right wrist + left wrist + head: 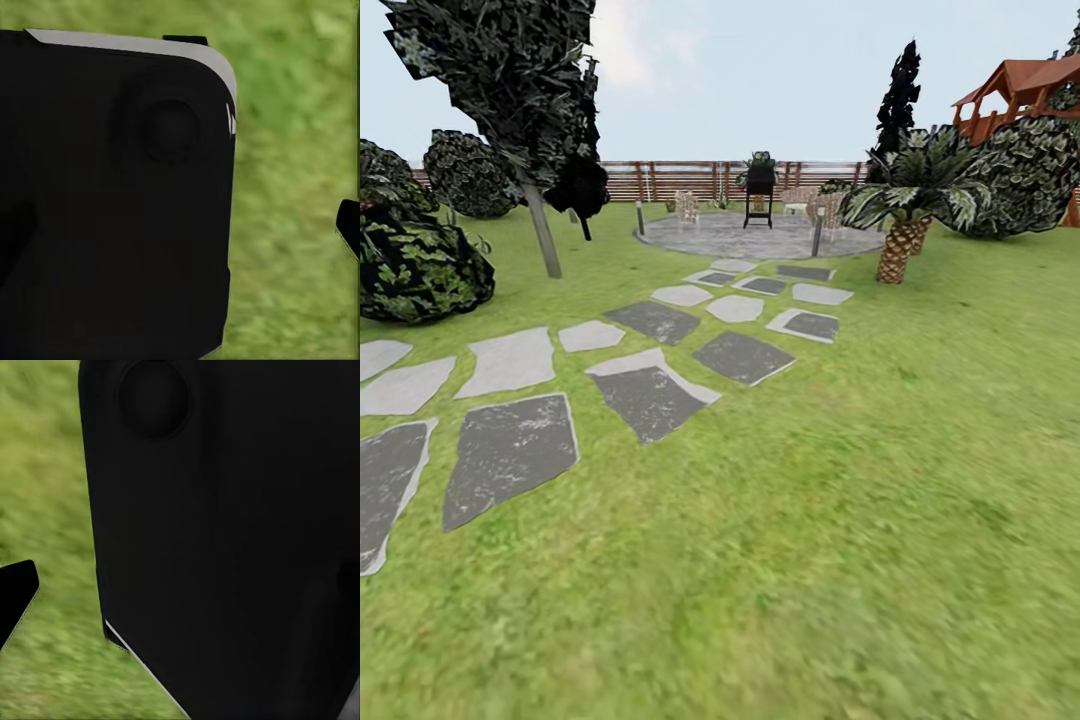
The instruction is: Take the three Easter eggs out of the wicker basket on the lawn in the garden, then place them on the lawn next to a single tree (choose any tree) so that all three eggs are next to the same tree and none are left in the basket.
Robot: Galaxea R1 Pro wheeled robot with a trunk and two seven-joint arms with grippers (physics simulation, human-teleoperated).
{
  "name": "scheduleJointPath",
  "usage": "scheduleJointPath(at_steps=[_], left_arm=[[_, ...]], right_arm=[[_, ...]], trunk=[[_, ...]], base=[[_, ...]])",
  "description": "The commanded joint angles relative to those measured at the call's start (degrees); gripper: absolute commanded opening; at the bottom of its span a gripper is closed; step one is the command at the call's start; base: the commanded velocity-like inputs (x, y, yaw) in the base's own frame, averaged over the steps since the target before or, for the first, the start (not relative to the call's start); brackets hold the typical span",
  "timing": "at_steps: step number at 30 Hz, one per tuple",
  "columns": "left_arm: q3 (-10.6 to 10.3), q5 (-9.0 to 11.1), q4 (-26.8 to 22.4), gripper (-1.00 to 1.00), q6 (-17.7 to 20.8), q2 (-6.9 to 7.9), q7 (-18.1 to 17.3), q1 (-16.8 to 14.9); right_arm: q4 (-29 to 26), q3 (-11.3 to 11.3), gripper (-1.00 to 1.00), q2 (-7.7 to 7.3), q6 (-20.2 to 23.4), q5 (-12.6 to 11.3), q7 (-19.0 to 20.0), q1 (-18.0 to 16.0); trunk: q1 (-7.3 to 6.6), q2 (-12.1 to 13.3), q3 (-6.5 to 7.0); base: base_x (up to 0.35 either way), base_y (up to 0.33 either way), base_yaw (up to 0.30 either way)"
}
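Open mottled green lawn (pixel 880 520) stretches unobstructed right of the flat grey stepping-stone path (pixel 650 385). Left of that path stand a pale-trunked tree with dark shard foliage (pixel 540 230) and a dark leafy bush (pixel 415 265); beyond it, a scaly-trunked palm (pixel 900 240) stands by the round stone patio (pixel 755 238).

Stepping stones (pixel 650 390) (grey), fence (pixel 690 180), patio (pixel 760 238)

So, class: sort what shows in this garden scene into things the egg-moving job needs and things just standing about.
Job: lawn; tree with pale trunk.

Just there: stepping stones; stone patio; palm; grill; fence; bushes.
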Motion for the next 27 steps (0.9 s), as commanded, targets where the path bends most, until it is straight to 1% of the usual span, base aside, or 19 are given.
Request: scheduleJointPath(at_steps=[1, 27], left_arm=[[0.1, 0.0, 0.0, 1.0, 0.0, 0.0, 0.0, 0.0], [0.1, 0.0, 0.0, 1.0, 0.0, 0.0, 0.0, 0.0]], right_arm=[[0.1, 0.0, 1.0, -0.01, -0.2, 0.1, 0.0, 0.0], [0.1, 0.0, 1.0, 0.01, -0.2, 0.1, 0.0, 0.0]], trunk=[[0.03, 0.0, -0.05], [0.03, 0.0, -0.05]], base=[[0.336, 0.0, 0.0], [0.336, 0.0, 0.0]])
